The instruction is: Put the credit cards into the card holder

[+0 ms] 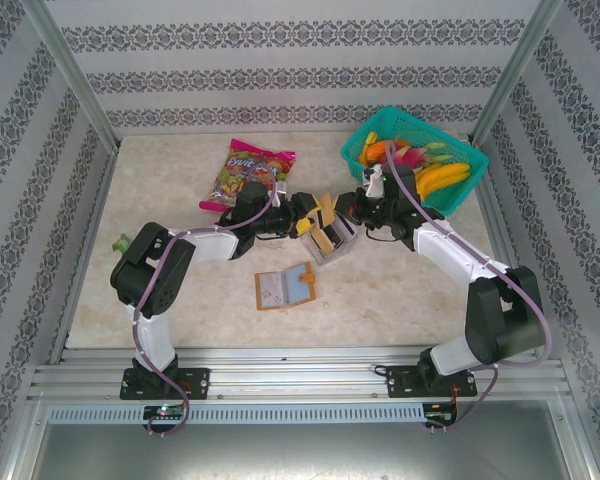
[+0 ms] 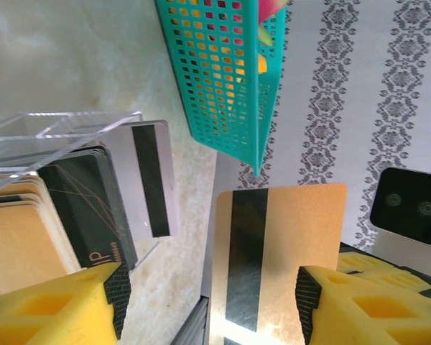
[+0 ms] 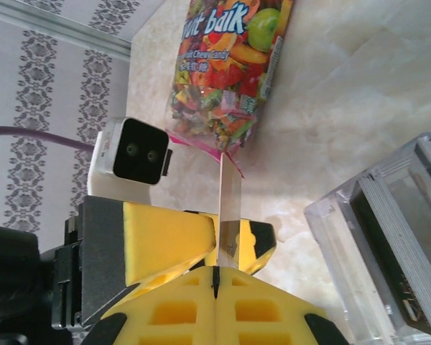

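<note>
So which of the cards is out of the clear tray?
The gold card with the black stripe, pinched in the right gripper; the other cards stand slotted in the tray.

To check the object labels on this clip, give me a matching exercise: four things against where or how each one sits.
Things:
1. card holder
2. tan card
3. candy bag
4. teal basket

Places or states:
A. far right corner
B. lying open, near centre
C. pinched in the right end effector
D. far side, left of centre

Pairs: 1-B, 2-C, 3-D, 4-A
</note>
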Controlling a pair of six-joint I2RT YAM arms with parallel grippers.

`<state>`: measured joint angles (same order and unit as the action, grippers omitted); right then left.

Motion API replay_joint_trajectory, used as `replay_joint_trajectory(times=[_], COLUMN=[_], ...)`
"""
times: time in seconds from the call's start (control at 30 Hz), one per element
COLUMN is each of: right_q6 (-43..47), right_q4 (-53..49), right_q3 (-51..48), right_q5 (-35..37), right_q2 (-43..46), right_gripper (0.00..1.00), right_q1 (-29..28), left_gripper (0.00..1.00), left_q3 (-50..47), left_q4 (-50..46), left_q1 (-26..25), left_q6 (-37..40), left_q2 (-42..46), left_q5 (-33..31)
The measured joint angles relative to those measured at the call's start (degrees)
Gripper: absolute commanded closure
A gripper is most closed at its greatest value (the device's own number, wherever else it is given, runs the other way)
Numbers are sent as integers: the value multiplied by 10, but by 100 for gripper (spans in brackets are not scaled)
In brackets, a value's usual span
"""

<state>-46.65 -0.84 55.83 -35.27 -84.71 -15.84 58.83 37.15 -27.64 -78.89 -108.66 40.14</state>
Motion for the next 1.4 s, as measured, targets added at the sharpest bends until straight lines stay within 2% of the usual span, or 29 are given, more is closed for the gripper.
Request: replay_joint_trajectory(times=[0.07, 0.27, 0.6, 0.73, 0.93, 1.03, 1.13, 1.2, 1.3, 1.4], right_q6=[-7, -25, -43, -45, -47, -47, -47, -47, -47, -56], right_q4=[5, 21, 46, 46, 52, 54, 54, 54, 54, 61], right_q3=[-2, -8, -23, -24, -24, -24, -24, -24, -27, -30], right_q5=[-5, -15, -19, -24, -28, -28, -27, -28, -27, -34], right_q2=[0, 0, 0, 0, 0, 0, 0, 0, 0, 0], right_gripper=[100, 100, 100, 100, 100, 100, 100, 100, 91, 71], right_q1=[0, 9, 15, 18, 19, 19, 20, 22, 23, 22], left_gripper=[38, 53, 76, 78, 73, 73, 78, 85, 94, 95], left_q3=[0, 0, 0, 0, 0, 0, -1, -1, -2, -11], left_q4=[23, 76, 105, 110, 112, 111, 111, 111, 115, 122], left_q1=[0, 0, 0, 0, 0, 0, 0, 0, 0, 0], left_q6=[-11, -39, -58, -59, -60, -61, -60, -60, -68, -87], left_q2=[-4, -9, -10, -10, -10, -10, -9, -9, -6, 2], left_q5=[6, 17, 19, 19, 19, 19, 19, 19, 17, 10])
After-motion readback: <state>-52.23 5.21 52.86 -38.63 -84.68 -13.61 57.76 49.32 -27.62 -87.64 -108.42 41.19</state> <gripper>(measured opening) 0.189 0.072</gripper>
